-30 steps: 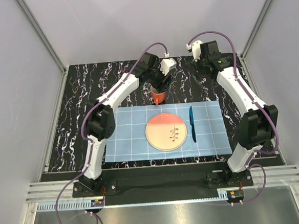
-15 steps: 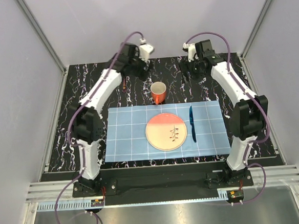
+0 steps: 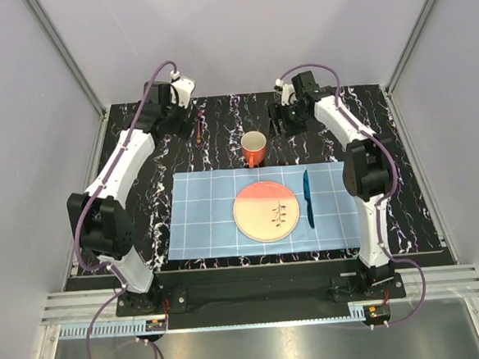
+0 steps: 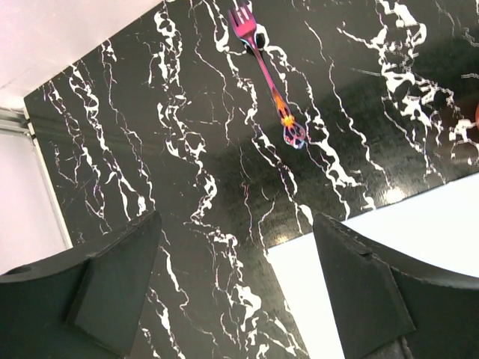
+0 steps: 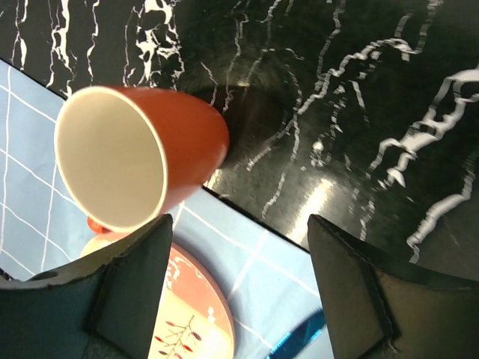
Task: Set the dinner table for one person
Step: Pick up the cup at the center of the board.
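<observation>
The black marbled dinner table (image 3: 116, 206) carries a light-blue checked mat (image 3: 210, 223) with a pink plate (image 3: 266, 212) and a blue knife (image 3: 308, 198) on it. An orange cup (image 3: 254, 148) stands upright just beyond the mat's far edge. A shiny pink-orange fork (image 3: 199, 129) lies on the table at the far left. My left gripper (image 3: 172, 118) hovers open beside the fork (image 4: 267, 78), holding nothing (image 4: 236, 288). My right gripper (image 3: 284, 120) is open to the right of the cup (image 5: 138, 157), with nothing between its fingers (image 5: 239, 288).
Grey walls and metal rails enclose the table on three sides. In the right wrist view the plate (image 5: 191, 318), the knife (image 5: 299, 342) and the mat (image 5: 254, 262) lie under the fingers. A corner of the mat (image 4: 397, 247) shows in the left wrist view.
My left gripper has left the cup, opened wider and swung far left to the fork. The cup stays standing alone. The right gripper has moved left toward the cup.
</observation>
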### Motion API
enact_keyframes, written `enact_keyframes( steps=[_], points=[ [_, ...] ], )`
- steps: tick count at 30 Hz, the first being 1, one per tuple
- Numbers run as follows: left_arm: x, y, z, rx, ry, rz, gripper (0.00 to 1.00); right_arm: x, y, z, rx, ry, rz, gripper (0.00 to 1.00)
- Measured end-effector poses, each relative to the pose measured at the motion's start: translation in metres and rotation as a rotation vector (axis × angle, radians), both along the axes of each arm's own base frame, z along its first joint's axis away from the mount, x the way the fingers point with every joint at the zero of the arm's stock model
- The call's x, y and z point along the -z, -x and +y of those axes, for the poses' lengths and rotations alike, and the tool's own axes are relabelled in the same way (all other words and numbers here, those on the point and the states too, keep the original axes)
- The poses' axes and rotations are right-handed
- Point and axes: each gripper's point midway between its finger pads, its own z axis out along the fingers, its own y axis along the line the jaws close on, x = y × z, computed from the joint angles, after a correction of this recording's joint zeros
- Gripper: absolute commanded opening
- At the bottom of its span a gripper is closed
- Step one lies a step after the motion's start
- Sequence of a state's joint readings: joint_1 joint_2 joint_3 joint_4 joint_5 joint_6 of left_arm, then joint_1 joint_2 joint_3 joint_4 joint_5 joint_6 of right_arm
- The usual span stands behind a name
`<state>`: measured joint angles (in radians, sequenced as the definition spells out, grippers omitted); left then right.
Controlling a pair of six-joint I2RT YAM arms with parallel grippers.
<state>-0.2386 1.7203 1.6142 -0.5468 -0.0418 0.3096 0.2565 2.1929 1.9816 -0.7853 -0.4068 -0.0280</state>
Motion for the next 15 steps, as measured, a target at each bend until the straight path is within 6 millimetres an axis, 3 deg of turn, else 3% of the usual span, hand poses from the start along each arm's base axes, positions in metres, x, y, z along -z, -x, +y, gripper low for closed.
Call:
enact_keyframes(
  steps=[4, 9, 15],
  points=[
    [0.0, 0.006, 0.001, 0.001, -0.017, -0.003, 0.89, 0.007, -0.003, 0.02, -0.02, -0.032, 0.028, 0.78],
    [0.0, 0.008, 0.004, -0.007, -0.024, -0.005, 0.89, -0.01, -0.003, 0.043, -0.061, -0.071, -0.003, 0.78],
    [0.0, 0.008, 0.005, -0.008, -0.023, -0.004, 0.89, -0.014, -0.001, 0.05, -0.073, -0.076, -0.011, 0.77]
  ],
)
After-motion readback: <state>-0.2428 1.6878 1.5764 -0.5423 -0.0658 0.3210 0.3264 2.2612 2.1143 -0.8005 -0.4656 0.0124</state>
